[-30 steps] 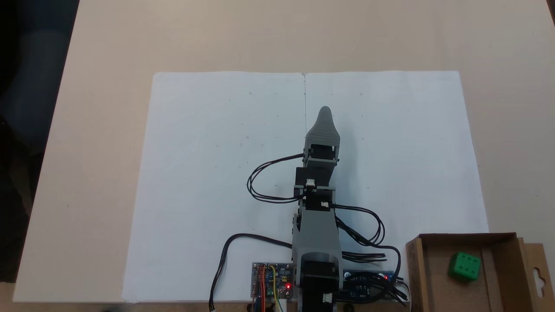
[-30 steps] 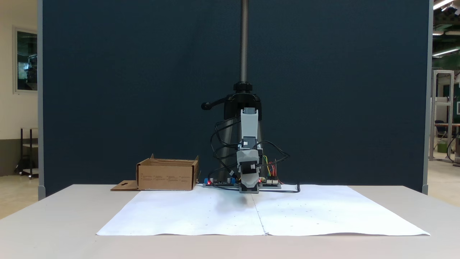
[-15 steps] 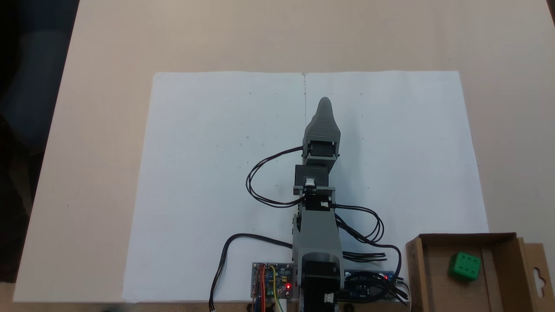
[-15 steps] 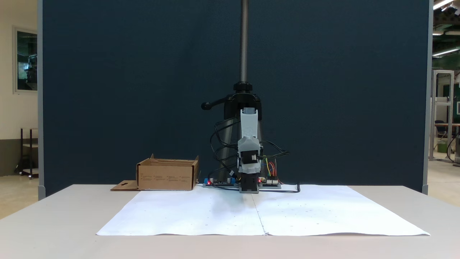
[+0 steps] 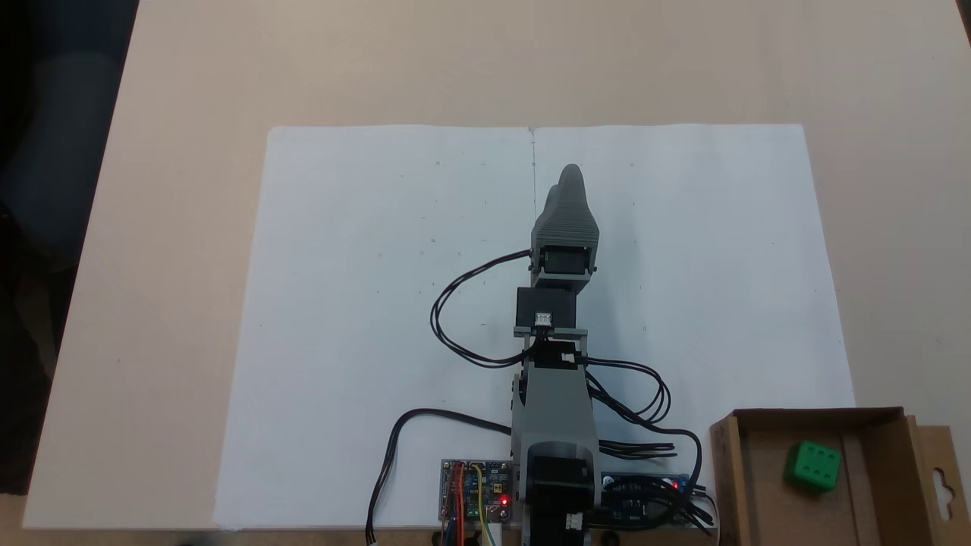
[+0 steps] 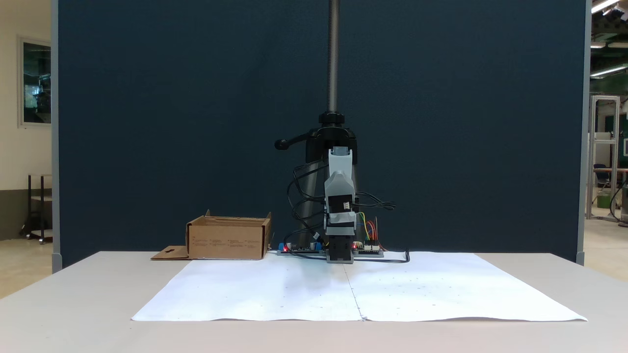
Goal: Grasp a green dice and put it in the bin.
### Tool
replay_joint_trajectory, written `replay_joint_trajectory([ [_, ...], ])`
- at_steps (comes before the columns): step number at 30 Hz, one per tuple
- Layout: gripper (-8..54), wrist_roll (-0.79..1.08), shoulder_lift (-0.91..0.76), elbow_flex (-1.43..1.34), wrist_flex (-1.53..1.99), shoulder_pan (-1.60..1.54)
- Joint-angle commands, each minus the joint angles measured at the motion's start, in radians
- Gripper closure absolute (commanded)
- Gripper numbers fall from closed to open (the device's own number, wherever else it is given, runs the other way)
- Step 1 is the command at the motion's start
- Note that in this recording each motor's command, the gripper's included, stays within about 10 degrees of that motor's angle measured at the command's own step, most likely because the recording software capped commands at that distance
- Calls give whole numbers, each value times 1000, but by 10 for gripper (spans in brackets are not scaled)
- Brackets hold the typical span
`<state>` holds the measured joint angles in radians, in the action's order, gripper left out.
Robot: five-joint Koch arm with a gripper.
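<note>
So the green dice (image 5: 813,465) was already sitting inside the bin (image 5: 728,470), six-pip face up, resting on the cardboard floor over toward the wall with the hang-hole flap. My gripper (image 5: 570,171) was nowhere near it, stretched out over the white paper (image 5: 364,303) close to the centre seam, well away from the box. I honestly couldn't tell whether my jaws were apart or together: from above they stacked one behind the other into a single grey point, and in the front fixed view my gripper (image 6: 339,180) faced straight at the lens.

What could've gone wrong from there? Not much for the dice itself, I figured; it looked settled. The risk was more about me. The black cables (image 5: 455,318) looped off my wrist on one side and bunched by the controller boards (image 5: 474,497) on the other, right beside the bin's near corner. If I'd swung toward that corner, I could've snagged a loop or nudged the box and rattled the dice around.

Compared to a second earlier: my arm had lifted and reached a bit further out, so the tip sat closer to the far edge of the paper, and in the front view my wrist had tipped up higher. Dice and bin hadn't budged.
</note>
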<state>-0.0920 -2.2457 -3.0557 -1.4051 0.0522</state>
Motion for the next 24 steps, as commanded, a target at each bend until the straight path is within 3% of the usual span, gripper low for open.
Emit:
replay_joint_trajectory([
  [1,11,98,-112,-77,-173,11],
  [24,12,147,-107,-75,-202,14],
])
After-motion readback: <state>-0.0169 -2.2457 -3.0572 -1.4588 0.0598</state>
